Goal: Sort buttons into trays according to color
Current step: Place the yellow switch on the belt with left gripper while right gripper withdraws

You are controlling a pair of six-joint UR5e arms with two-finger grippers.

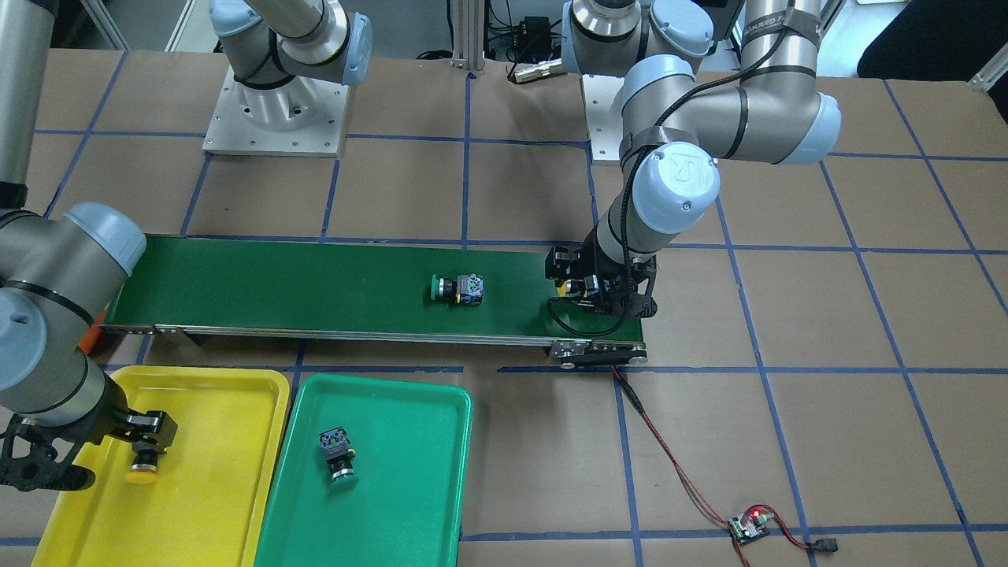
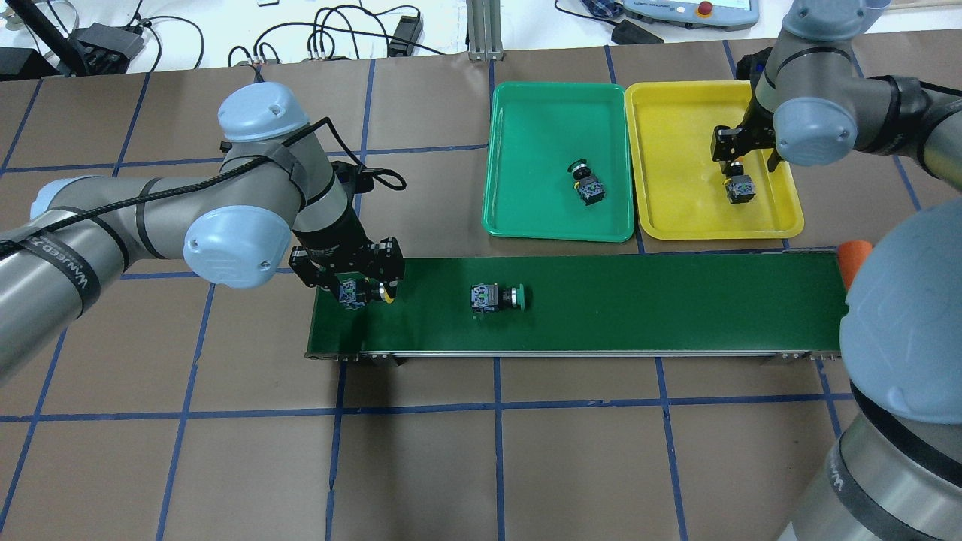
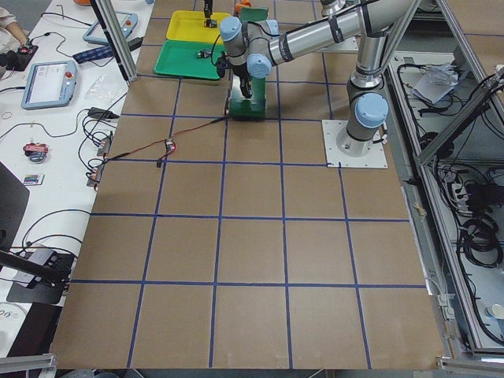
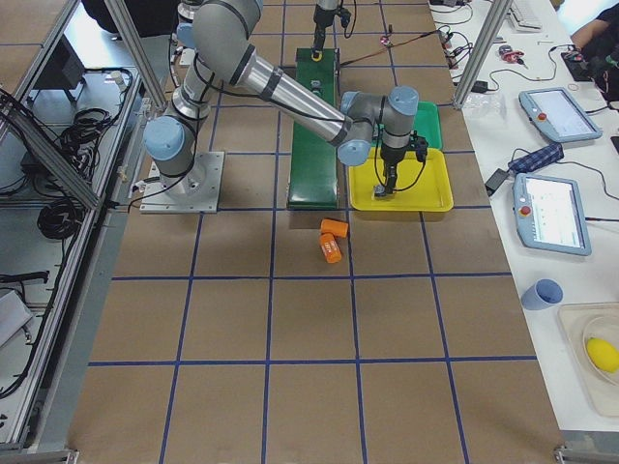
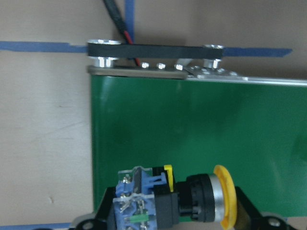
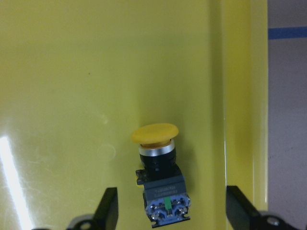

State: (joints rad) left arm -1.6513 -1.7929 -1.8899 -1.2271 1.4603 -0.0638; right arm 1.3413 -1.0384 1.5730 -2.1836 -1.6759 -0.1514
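Overhead view, L→R.

- L end of belt [image 2: 676, 300]: L jaws spread wide, gripping yellow btn #1 [image 2: 353, 293] end to end. Btn held on its side above the belt, cap toward belt centre. Reads as clamped, not released.
- Mid-belt: green btn #1 [image 2: 492, 296], on its side, nothing near it.
- Beyond belt: green tray [image 2: 526, 120] w/ green btn #2 [image 2: 588, 184] nr its centre.
- Beside it: yellow tray [image 2: 676, 113], yellow btn #2 [image 2: 739, 188] lying nr the outer wall. R jaws released, hanging just above it, one finger each side, no contact.

Judgement: 2 of 4 sorted. Step in hand = R jaws clear the tray, then fetch green btn #1.

To do it well:
- Exit straight up so neither finger nudges the btn.
- At pick, centre over the blocky body.
- Close across the flat sides, not the round cap.
- Same vertical exit for L jaws.
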